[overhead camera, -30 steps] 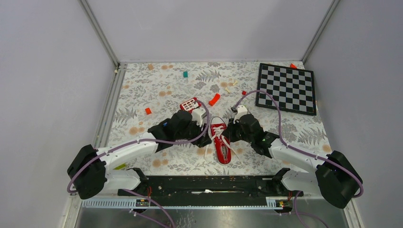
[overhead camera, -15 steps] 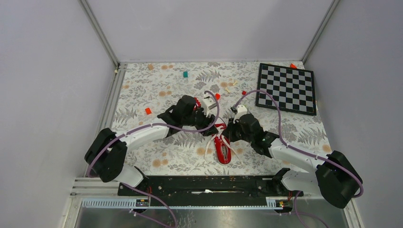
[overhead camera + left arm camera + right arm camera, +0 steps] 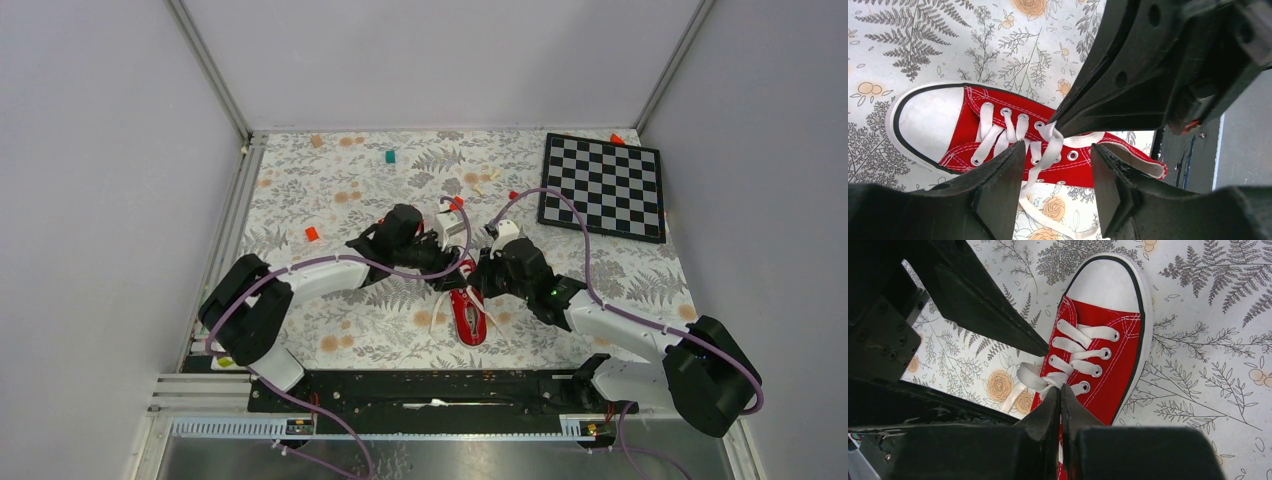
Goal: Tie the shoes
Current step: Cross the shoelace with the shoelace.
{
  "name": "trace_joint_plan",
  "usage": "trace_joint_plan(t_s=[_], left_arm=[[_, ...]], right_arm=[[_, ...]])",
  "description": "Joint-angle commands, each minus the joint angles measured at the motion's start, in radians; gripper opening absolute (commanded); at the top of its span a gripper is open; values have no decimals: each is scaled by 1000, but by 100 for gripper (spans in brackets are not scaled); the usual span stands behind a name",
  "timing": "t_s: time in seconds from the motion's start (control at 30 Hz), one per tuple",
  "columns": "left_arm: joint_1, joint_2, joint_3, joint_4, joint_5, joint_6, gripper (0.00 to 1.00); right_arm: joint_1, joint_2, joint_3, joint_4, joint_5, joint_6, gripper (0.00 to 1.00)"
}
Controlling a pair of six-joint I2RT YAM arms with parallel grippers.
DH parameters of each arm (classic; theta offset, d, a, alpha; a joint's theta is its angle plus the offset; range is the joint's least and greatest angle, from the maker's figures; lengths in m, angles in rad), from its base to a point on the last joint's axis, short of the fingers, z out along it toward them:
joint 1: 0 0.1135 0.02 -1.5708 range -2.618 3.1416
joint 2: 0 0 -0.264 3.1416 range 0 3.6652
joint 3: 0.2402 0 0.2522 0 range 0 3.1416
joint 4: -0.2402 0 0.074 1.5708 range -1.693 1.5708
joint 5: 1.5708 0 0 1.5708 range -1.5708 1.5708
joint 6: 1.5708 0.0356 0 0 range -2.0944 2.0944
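The red shoe [image 3: 470, 318] lies mid-table, heel end toward the near edge, with its white toe cap under the grippers in the top view. My right gripper [image 3: 1060, 392] is shut on a white lace [image 3: 1033, 377] at the top eyelets of the shoe [image 3: 1120, 360]. My left gripper [image 3: 1058, 155] hangs open just over the shoe's side [image 3: 970, 102]. A loose lace strand [image 3: 1050, 152] runs down between its fingers and onto the cloth. The two grippers [image 3: 452, 272] [image 3: 476, 280] nearly touch above the shoe.
A chessboard [image 3: 603, 186] lies at the back right. Small blocks dot the floral cloth: a red one [image 3: 312, 233], a green one [image 3: 390, 156] and a red-orange piece [image 3: 456, 202] just beyond the left wrist. Purple cables arch over both arms.
My left arm has shifted a little over the far end of the shoe, close beside the right gripper. The right gripper keeps its hold, barely moved.
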Motion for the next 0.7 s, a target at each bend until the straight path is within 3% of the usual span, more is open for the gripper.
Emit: trace_joint_plan(t_s=[0.0,0.53,0.67], left_arm=[[-10,7,15,44,-20,15,54],[-11,55,13,112,-7,-43,32],[-10,73,23,101,0,-50,18]], right_arm=[[11,-2,44,14,-8,-13,0],[11,-10,43,11,-9,-10,0],[11,-13,44,11,-9,-10,0]])
